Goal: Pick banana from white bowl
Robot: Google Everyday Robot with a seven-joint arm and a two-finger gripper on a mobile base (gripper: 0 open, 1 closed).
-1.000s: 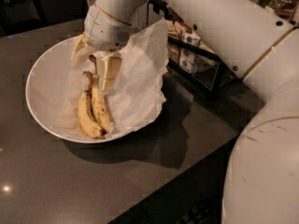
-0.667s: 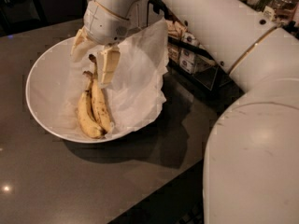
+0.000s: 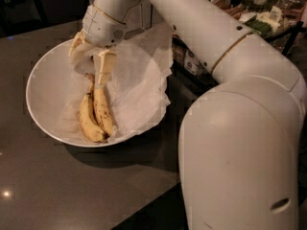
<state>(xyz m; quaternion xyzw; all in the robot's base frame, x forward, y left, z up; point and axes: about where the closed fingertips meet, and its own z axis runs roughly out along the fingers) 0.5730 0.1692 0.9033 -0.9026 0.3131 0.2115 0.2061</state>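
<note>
A pair of speckled yellow bananas (image 3: pixel 97 115), each with its own dark stem, lies in the white bowl (image 3: pixel 42 80), on its crinkled paper lining (image 3: pixel 139 85), stems pointing to the back. My gripper (image 3: pixel 91 60) hangs over the bowl just above the stem end. Its cream fingers (image 3: pixel 105 66) stand apart, one on each side of the stems, open and holding nothing. The bananas rest on the paper.
The bowl sits on a dark countertop (image 3: pixel 53 186). A black wire rack of packets (image 3: pixel 192 61) stands right behind the bowl. My white arm and body (image 3: pixel 240 143) fill the right side and hide the counter there.
The gripper has shifted slightly left over the banana stems. The arm's elbow has swung closer and covers more of the right side. The bananas have not moved.
</note>
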